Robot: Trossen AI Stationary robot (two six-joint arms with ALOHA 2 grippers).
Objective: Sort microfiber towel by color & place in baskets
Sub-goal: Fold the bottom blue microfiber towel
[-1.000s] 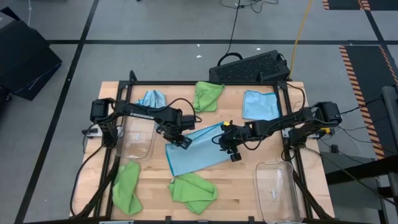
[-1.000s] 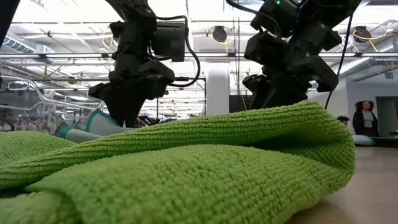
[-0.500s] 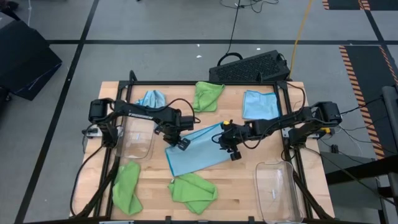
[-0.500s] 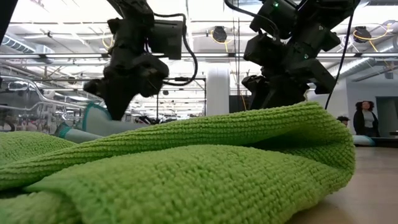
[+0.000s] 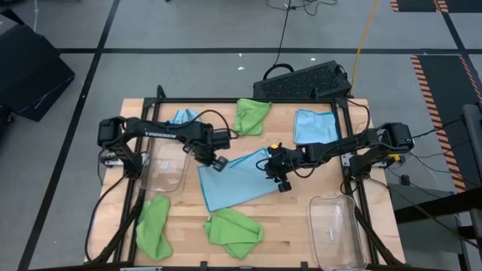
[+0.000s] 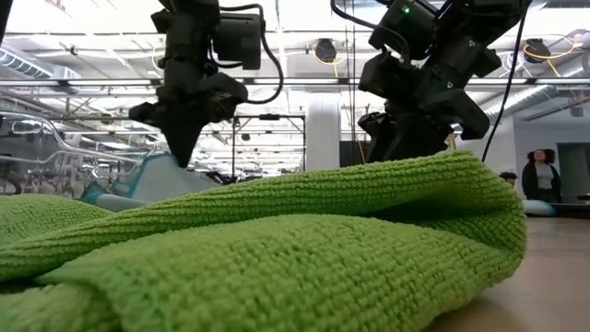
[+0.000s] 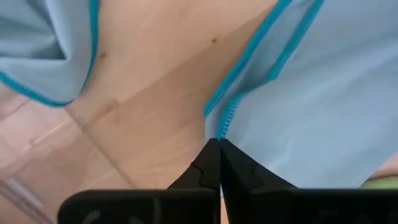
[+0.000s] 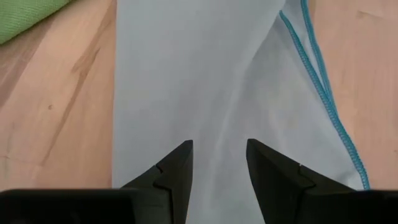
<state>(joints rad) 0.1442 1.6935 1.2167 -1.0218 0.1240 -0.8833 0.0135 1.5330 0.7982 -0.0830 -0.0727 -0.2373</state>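
- While the left gripper [image 5: 217,164] pinches the blue towel's [image 5: 237,183] corner, its fingers are closed.
- Over that towel's far side, the right gripper [image 5: 279,181] stands parted, holding nothing.

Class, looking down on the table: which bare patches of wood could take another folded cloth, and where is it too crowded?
Free: the front middle of the table, between the green towel and the right basket. Also bare: between the left basket and the spread blue towel. Crowded: the centre, where left gripper and right gripper meet on that blue towel.
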